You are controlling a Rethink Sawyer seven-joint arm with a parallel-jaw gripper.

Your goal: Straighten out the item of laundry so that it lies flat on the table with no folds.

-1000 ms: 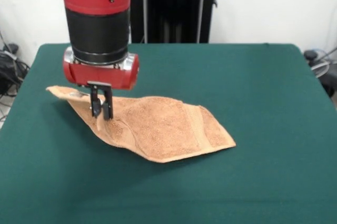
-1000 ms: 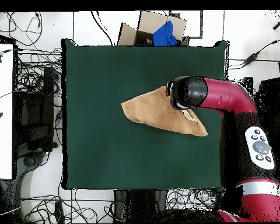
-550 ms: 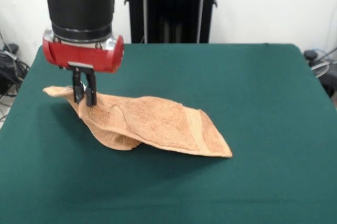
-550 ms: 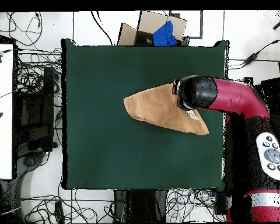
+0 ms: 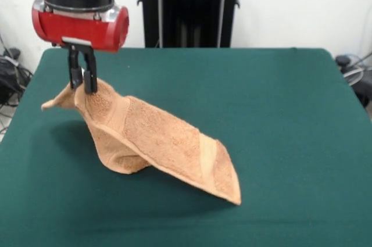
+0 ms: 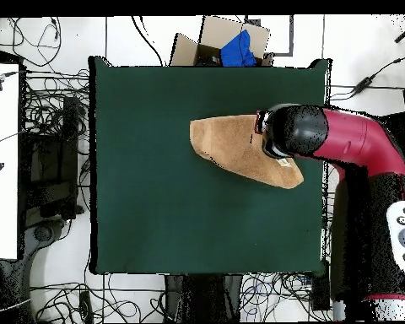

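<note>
Hanging from the pincer (image 5: 82,82) by one pinched edge, the towel (image 5: 157,142) slopes down across the bench (image 5: 279,119) like a small tent — its high end is off the surface, its low end rests on the green felt. The two dark fingers (image 5: 74,72) are closed together on the cloth just below the red wrist collar (image 5: 80,26), and a loose corner of the towel sticks out sideways past them, toward the bench's left edge in the front view. Below the grip the fabric sags into a rounded fold that touches the bench, and from there a long flap runs to a pointed corner lying nearer the front edge. A paler woven band (image 5: 207,155) crosses the flap close to that corner.

From overhead the towel (image 6: 231,148) shows as a tapered orange-tan shape in the upper right part of the bench (image 6: 155,211), its rounded end toward the middle and its narrow end under the red arm (image 6: 358,148) — which reaches in over the right edge. The arm's dark head hides the pincer in that view.
</note>
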